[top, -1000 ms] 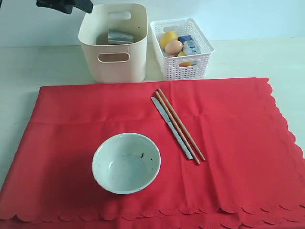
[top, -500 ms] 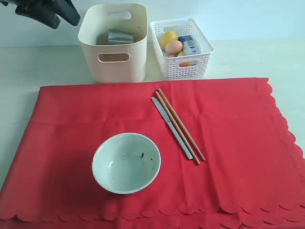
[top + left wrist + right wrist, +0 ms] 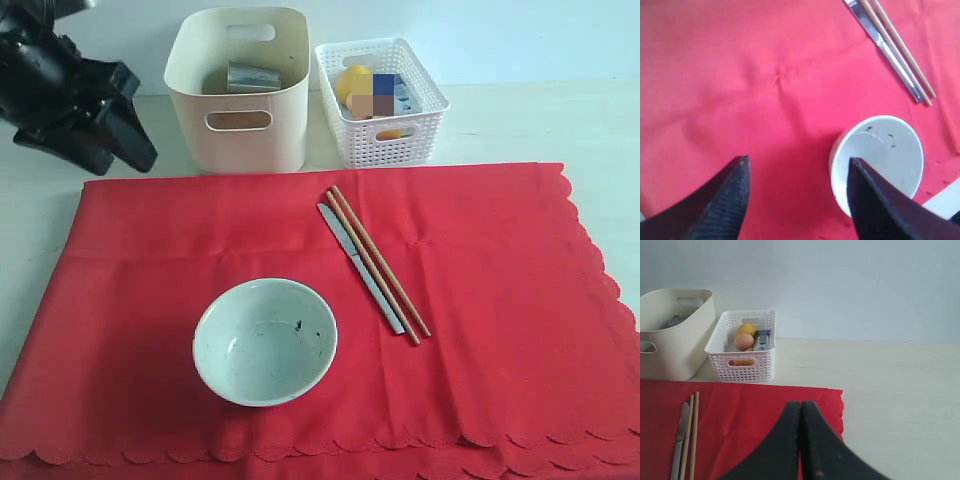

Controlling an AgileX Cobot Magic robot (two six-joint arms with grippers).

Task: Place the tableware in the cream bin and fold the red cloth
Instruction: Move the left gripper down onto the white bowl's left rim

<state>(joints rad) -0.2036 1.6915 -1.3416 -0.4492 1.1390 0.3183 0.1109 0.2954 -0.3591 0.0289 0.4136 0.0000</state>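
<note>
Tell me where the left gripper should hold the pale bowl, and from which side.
Probably the rim of the bowl, at its left in the exterior view, from above, one finger inside the wall and one outside. It stands upright and open on the red cloth, and looks too wide for the open left gripper to span.

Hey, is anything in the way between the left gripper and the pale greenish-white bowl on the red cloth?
Nothing visible. Only bare red scalloped cloth lies between the open left gripper and the pale greenish-white bowl. The metal knife and wooden chopsticks lie on the bowl's far side, apart from it.
</note>
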